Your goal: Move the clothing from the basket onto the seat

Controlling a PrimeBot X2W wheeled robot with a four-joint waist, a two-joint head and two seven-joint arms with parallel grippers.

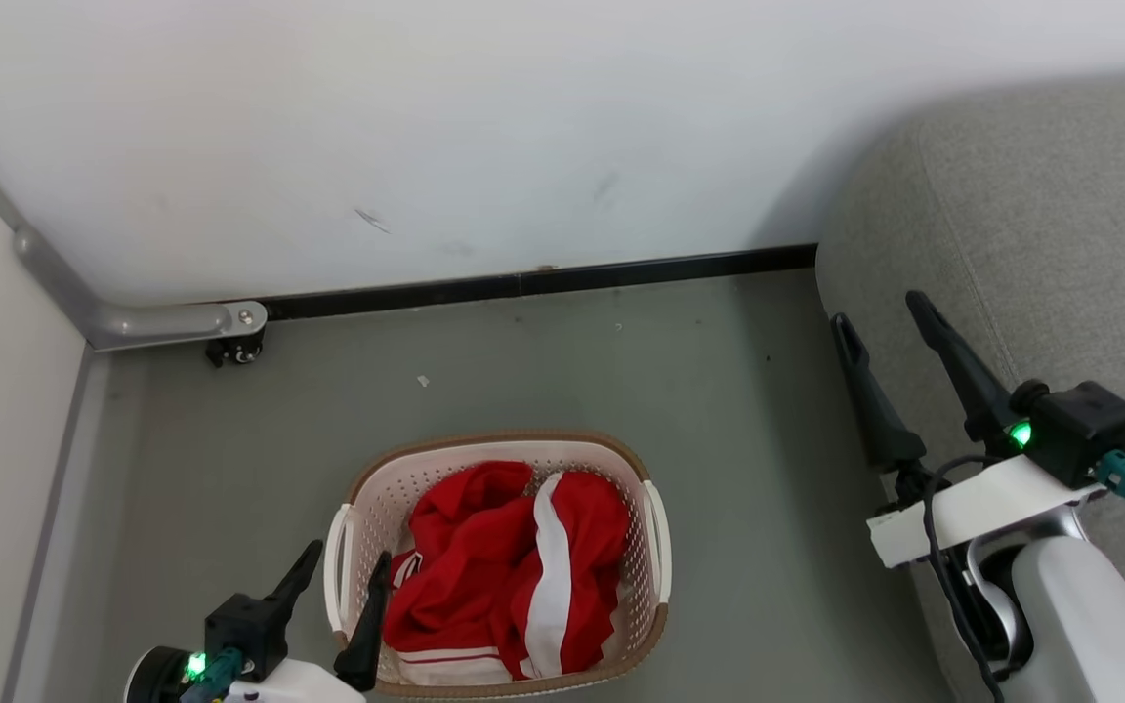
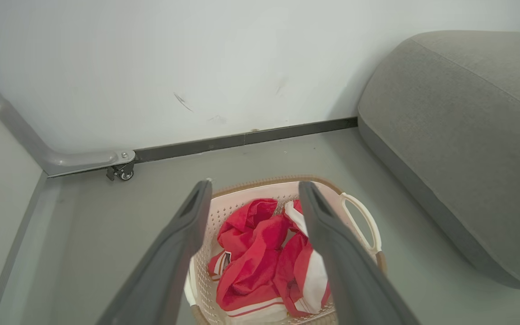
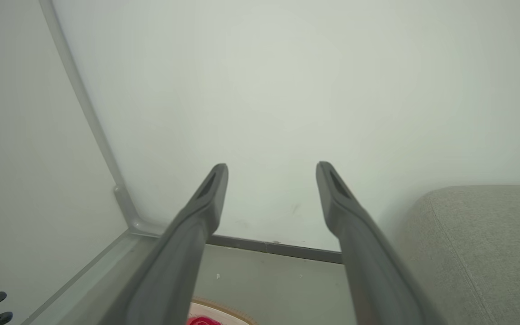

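Wall (image 1: 523,127): you face a plain white wall with a dark skirting strip along its foot.
Floor (image 1: 719,410): grey, running between the wall and your robot.
Sofa (image 1: 1041,225): light grey, at your right, against the wall.
Basket (image 1: 499,441): cream with a brown rim, on the floor left of the sofa and well apart from it.
Clothing (image 1: 484,557): red with white stripes, bunched inside the basket.
Right gripper (image 1: 877,310): fingers spread and empty, raised at the sofa's edge.
Left gripper (image 1: 349,553): fingers spread and empty, straddling the basket's left handle.
Caster (image 1: 235,351): small, black, at the wall's foot on your left.
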